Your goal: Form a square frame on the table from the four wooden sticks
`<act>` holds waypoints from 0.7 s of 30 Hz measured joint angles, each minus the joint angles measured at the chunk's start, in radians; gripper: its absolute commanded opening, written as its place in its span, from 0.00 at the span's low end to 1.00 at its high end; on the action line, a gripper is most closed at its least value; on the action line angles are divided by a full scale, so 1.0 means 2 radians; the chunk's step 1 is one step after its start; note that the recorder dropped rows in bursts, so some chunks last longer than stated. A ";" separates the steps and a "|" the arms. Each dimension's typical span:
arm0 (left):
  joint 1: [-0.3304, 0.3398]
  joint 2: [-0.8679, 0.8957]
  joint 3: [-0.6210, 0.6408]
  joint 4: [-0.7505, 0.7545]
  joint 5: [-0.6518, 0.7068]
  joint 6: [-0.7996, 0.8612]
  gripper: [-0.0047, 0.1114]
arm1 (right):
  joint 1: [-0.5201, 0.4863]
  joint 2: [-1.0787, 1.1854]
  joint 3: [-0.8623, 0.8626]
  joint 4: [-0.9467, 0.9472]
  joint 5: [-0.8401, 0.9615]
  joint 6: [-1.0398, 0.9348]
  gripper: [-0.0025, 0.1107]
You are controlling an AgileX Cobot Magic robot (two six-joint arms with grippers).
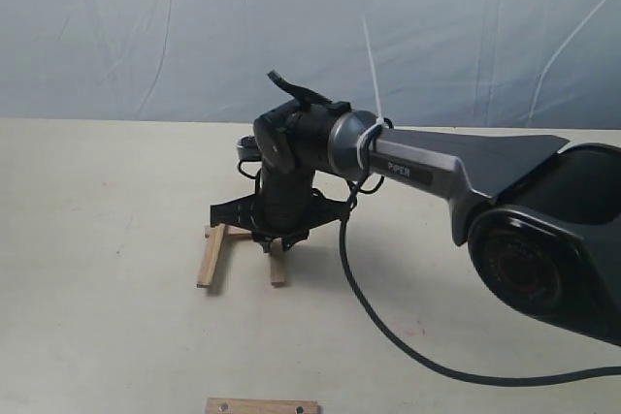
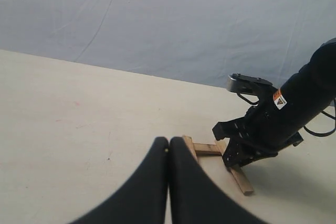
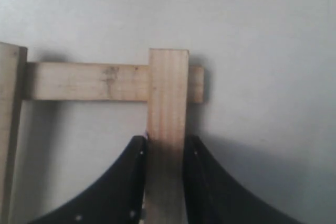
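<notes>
Three of the wooden sticks form a U on the table [image 1: 107, 239]: a left stick [image 1: 211, 256], a back stick [image 1: 236, 233] and a right stick [image 1: 277, 268]. My right gripper [image 1: 277, 240] points down onto the right stick and is shut on it. In the right wrist view that stick [image 3: 168, 93] runs between the fingers and overlaps the back stick [image 3: 89, 81], with the left stick [image 3: 9, 129] at the edge. The fourth stick [image 1: 262, 406] lies alone at the near edge. My left gripper [image 2: 168, 145] is shut with nothing in it, well away from the U [image 2: 207, 149].
The right arm's forearm [image 1: 437, 167] stretches from the right across the middle, and its black cable [image 1: 388, 332] loops over the table. A blue-grey sheet [image 1: 291, 16] hangs behind the table's far edge.
</notes>
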State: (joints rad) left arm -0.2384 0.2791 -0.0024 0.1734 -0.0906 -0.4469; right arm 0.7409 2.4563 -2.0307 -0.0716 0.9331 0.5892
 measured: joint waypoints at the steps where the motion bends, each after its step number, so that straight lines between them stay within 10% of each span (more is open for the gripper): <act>1: 0.000 0.000 0.000 0.000 0.000 0.000 0.04 | 0.000 0.000 0.000 -0.003 0.000 0.004 0.01; 21: 0.000 0.000 0.000 0.000 0.000 0.000 0.04 | 0.034 -0.128 0.109 -0.083 0.059 0.004 0.01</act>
State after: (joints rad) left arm -0.2384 0.2791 -0.0024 0.1734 -0.0906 -0.4469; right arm 0.8095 2.2002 -1.8135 -0.2381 1.0503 0.5968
